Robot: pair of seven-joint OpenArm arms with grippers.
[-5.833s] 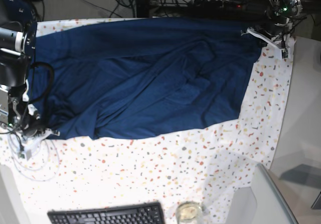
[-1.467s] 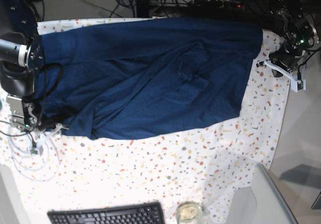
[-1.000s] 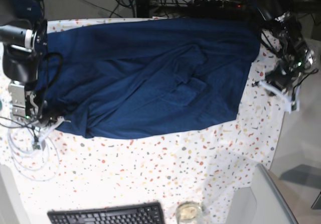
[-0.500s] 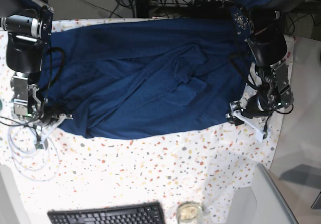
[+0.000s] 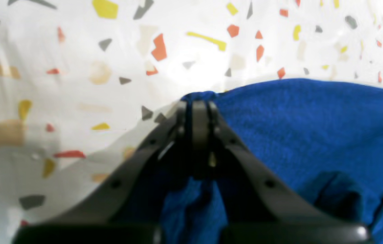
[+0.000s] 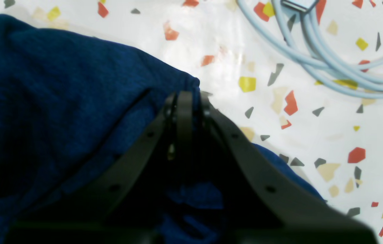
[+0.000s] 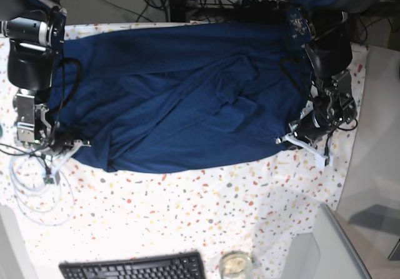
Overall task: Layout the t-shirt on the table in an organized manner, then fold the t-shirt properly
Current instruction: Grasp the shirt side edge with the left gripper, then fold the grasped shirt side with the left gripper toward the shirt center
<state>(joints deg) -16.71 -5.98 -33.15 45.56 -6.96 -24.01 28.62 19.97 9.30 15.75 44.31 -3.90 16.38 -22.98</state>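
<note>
Navy knit t-shirt (image 7: pixel 181 97) lies lengthwise between both arms, left gripper (image 5: pixel 196 105) and right gripper (image 6: pixel 186 96) each clamped on a near-edge corner (fabric between the jaws)

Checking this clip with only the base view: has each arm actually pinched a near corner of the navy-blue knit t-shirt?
Observer: Yes for the left gripper; its wrist view shows the jaws shut on the navy-blue knit t-shirt edge.
Operator: And the right?
Observer: The right gripper is shut on a shirt corner too, fabric bunched between the fingers.
Operator: Anything near it?
Observer: Pale blue cables lie on the speckled white table beside that corner, apart from the jaws.
</note>
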